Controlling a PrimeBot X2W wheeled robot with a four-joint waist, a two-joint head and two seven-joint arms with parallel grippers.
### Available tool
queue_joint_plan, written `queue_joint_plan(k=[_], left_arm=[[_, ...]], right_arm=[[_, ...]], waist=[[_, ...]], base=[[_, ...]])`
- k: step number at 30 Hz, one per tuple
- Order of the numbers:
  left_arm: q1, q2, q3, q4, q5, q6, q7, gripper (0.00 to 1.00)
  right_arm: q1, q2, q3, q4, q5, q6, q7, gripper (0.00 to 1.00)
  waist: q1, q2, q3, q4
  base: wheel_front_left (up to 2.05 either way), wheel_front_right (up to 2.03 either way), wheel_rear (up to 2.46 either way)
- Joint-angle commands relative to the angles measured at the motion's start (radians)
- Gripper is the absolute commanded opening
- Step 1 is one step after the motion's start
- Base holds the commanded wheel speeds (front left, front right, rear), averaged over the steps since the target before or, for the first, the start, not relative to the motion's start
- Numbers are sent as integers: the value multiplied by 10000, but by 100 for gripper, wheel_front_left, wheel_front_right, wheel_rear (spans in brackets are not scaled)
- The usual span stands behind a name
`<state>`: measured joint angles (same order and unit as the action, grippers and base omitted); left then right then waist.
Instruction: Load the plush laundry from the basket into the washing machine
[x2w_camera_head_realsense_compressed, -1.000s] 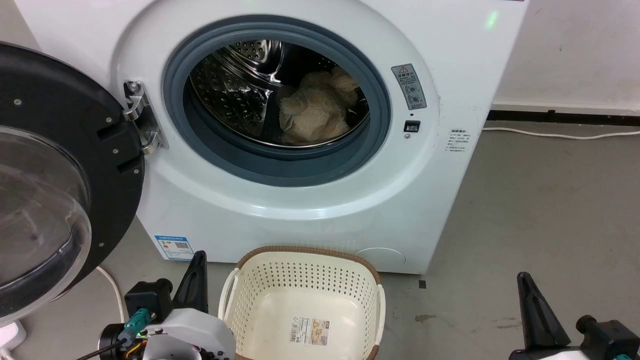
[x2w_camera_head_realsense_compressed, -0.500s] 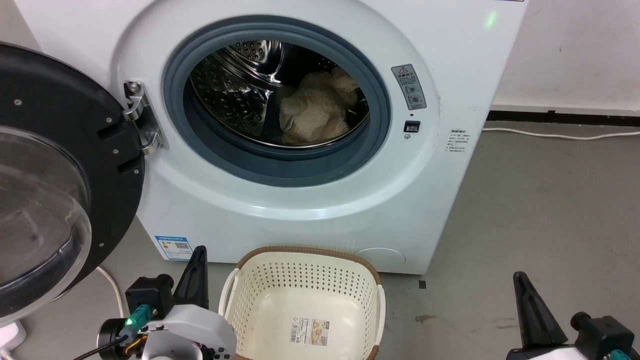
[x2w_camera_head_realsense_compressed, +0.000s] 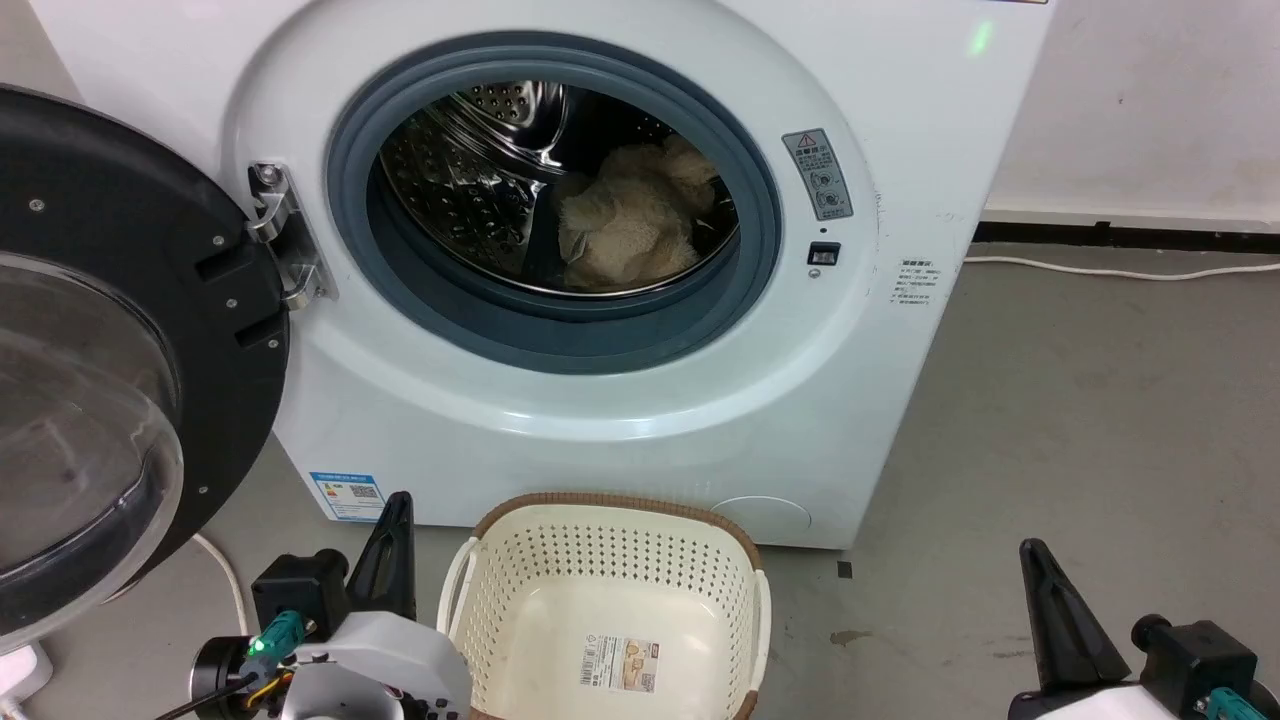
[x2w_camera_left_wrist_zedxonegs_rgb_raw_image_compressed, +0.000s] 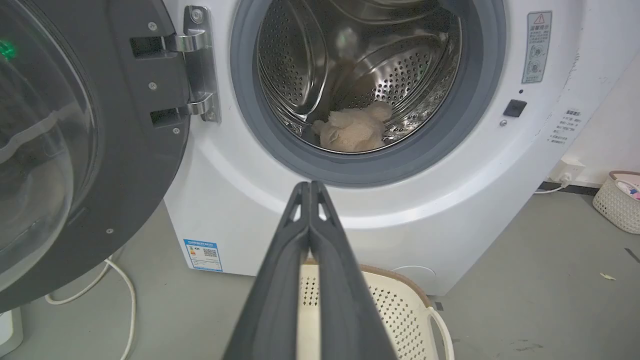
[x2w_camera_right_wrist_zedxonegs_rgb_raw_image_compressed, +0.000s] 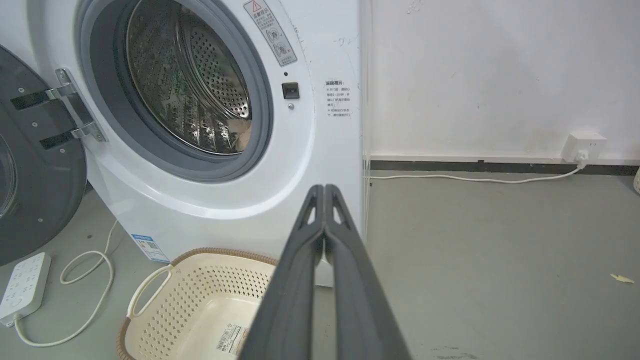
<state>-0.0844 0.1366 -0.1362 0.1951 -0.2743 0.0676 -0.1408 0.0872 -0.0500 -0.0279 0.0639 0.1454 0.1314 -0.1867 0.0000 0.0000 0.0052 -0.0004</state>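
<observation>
Head view: the plush laundry (x2w_camera_head_realsense_compressed: 625, 225), a shaggy beige-tan bundle with floppy folds, lies inside the steel drum of the washing machine (x2w_camera_head_realsense_compressed: 640, 440), toward the drum's right side. The black-framed glass door (x2w_camera_head_realsense_compressed: 130, 250) stands swung open at the left. On the floor in front, the cream perforated basket (x2w_camera_head_realsense_compressed: 610, 505) holds nothing but the label (x2w_camera_head_realsense_compressed: 620, 662) on its bottom. The left gripper (x2w_camera_head_realsense_compressed: 398, 520) is just left of the basket and the right gripper (x2w_camera_head_realsense_compressed: 1035, 560) well to its right, both pointing level and forward, both clenched on nothing.

Left wrist view: the dark fingers meet at their tips. Past them the plush sits low in the drum, a soft tan heap with one rounded limb sticking out to the right.

Right wrist view: the fingers are pressed together. A small tan patch of the plush peeks over the grey door seal.
</observation>
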Motion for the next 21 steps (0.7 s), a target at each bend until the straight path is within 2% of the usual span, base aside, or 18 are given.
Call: queue_joint_plan(k=[1, 21], left_arm=[[130, -60, 77, -102, 132, -52, 32, 0], [291, -242, 367, -519, 720, -193, 343, 0]], right_arm=[[-169, -1, 13, -62, -85, -2, 43, 0], [-328, -1, 73, -192, -394, -3, 454, 0]], waist=[[0, 0, -1, 0], [0, 0, -12, 1]], base=[[0, 0, 0], [0, 0, 0]])
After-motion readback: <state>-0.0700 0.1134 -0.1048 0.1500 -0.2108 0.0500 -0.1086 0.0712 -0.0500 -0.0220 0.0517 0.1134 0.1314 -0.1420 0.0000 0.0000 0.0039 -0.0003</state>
